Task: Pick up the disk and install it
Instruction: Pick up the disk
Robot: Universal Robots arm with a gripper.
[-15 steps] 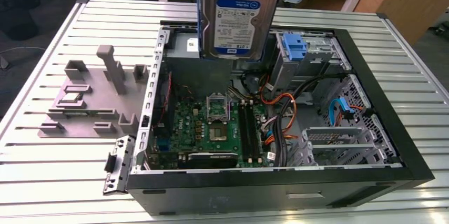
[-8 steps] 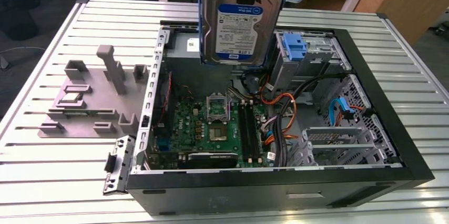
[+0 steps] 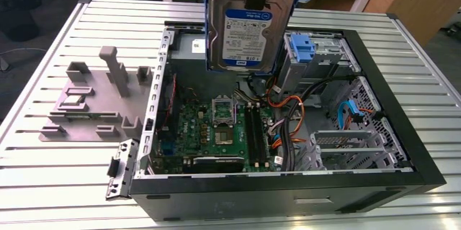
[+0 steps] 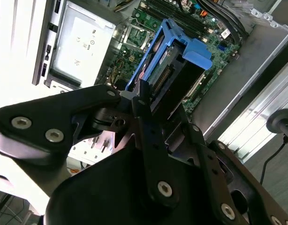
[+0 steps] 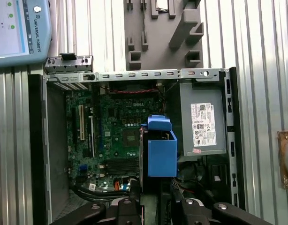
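Note:
The disk (image 3: 249,30), a silver hard drive with a white-and-blue label and a blue carrier frame, hangs upright above the far part of the open computer case (image 3: 288,182). My gripper (image 3: 258,0) is shut on its upper edge from above. In both wrist views the disk's blue frame (image 4: 178,54) (image 5: 161,151) points down toward the motherboard (image 5: 116,136), held between the black fingers (image 4: 145,110) of the gripper (image 5: 155,187). The disk is clear of the case and touches nothing inside it.
A blue bracket with a grey metal cage (image 3: 308,52) stands in the case's far right corner, beside orange and black cables (image 3: 288,116). A second cage (image 3: 353,144) sits near the front. A grey fixture (image 3: 94,97) and a teach pendant (image 5: 17,28) lie around on the slatted table (image 3: 58,187).

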